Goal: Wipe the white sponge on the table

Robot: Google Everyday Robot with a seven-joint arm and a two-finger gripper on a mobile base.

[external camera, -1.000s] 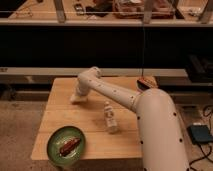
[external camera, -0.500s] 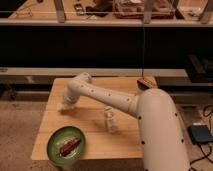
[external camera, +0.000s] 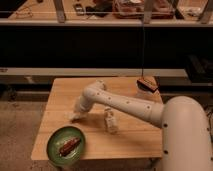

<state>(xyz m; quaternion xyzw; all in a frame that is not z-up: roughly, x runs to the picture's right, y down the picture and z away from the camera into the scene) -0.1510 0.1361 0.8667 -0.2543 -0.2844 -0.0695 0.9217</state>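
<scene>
My gripper [external camera: 75, 115] is low over the left middle of the light-wood table [external camera: 130, 137], at the end of the white arm [external camera: 125, 103] that reaches in from the lower right. A small pale shape at the gripper's tip [external camera: 73, 118] touches the tabletop. It looks like the white sponge, but I cannot separate it from the gripper. The gripper is just behind the green plate.
A white labelled bottle [external camera: 110, 121] lies right of the gripper, close under the arm. A green plate [external camera: 54, 150] with a brown food item [external camera: 68, 146] sits at the front left corner. A dark object [external camera: 146, 84] lies at the back right edge.
The gripper slid left across the table, then came toward the front edge, closer to the green plate. The bottle and plate have not moved.
</scene>
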